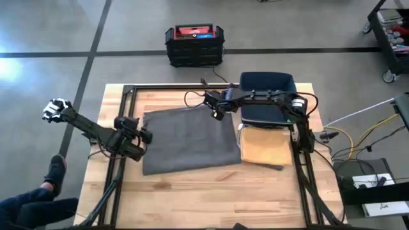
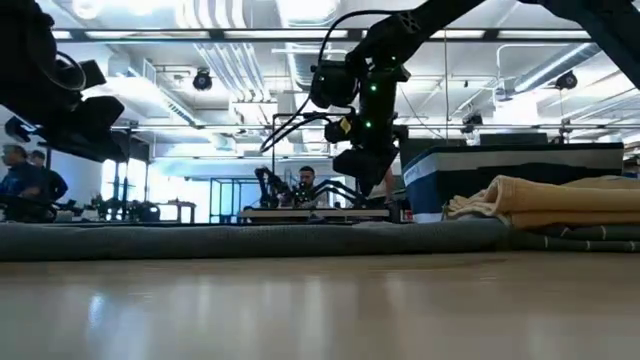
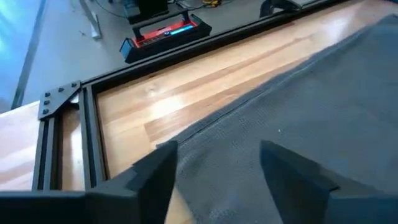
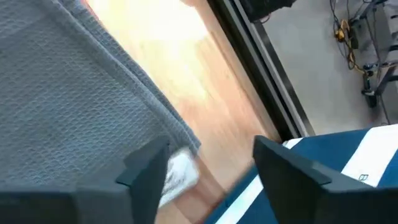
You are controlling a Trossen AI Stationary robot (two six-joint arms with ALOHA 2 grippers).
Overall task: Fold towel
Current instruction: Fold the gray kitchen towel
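A grey towel (image 1: 188,140) lies spread flat on the wooden counter (image 1: 211,191). The left end effector (image 1: 146,136) hangs just over the towel's near-left edge, its fingers (image 3: 155,171) apart with cloth showing between them. The right end effector (image 1: 216,112) is poised above the towel's far-right corner, fingers (image 4: 146,165) likewise apart and gripping nothing. Just beyond the right end effector sits a blue bin (image 1: 268,96), with folded tan cloth (image 1: 265,148) beside the towel's right edge.
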